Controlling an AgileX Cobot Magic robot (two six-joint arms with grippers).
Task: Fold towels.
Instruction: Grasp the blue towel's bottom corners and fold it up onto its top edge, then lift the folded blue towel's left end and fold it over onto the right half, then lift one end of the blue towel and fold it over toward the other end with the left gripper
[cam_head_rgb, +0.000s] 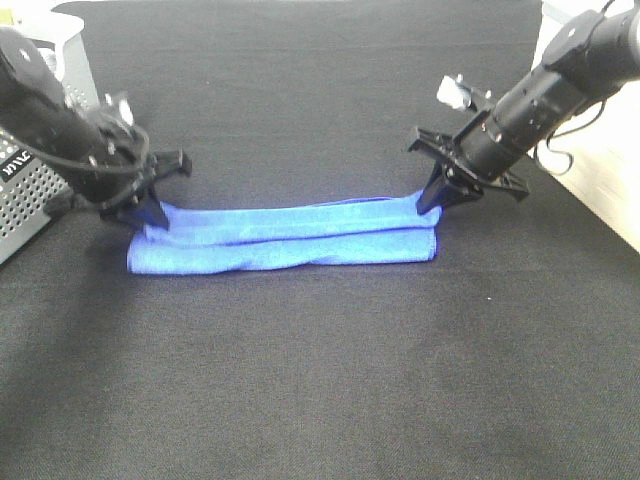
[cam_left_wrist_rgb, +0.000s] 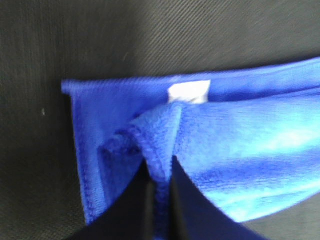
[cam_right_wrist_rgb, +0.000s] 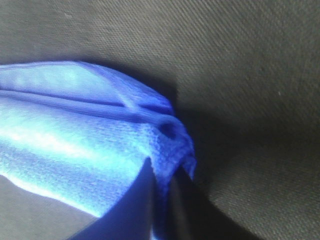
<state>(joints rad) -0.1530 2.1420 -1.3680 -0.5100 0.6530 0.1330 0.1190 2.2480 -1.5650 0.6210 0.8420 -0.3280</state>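
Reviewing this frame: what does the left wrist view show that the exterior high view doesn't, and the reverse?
Left wrist only: a small white tag by one long edge of the blue towel, and a close look at the cloth bunched up where the left gripper pinches it.

Exterior high only: the right gripper at the towel's other end, the towel's whole length lying folded lengthwise, and a perforated grey box at the view's left edge.

Both: the blue towel, the left gripper shut on it, and the black tabletop.

I see open tabletop (cam_head_rgb: 320, 380) before and behind the towel (cam_head_rgb: 290, 250); a perforated grey box (cam_head_rgb: 22, 195) crowds the left edge.
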